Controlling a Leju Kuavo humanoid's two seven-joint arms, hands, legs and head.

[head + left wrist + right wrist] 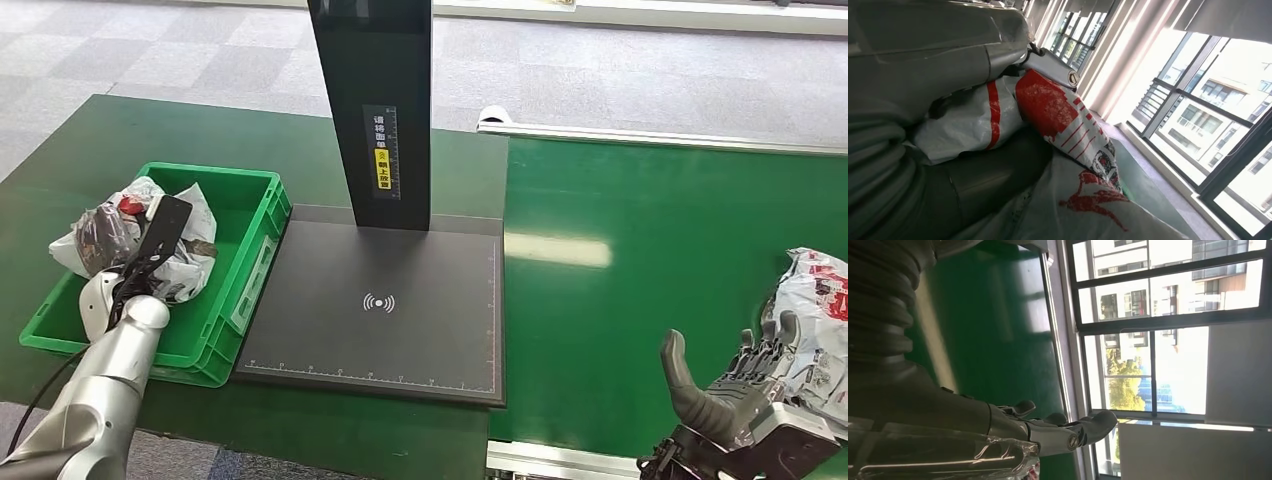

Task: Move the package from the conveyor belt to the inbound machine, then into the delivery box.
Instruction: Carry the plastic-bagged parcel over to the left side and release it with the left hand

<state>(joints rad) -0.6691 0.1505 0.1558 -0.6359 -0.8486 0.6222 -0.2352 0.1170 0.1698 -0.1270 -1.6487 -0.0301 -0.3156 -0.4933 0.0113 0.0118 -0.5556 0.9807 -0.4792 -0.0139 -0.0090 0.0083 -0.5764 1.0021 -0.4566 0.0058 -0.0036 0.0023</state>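
Left hand point(150, 262) fingers closed on a white-and-red package point(190, 255), held over the green box point(240, 205), right hand point(745, 385) fingers spread, laid against a second package point(815, 305) on the belt point(650, 300), scanner plate point(380, 300) between.

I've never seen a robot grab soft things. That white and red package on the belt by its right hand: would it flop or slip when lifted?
The package looks like a crumpled plastic mailer, so it would probably sag and fold rather than hold its shape. Its glossy film may be slippery against the right hand. It lies flat on the belt, so rolling seems unlikely.
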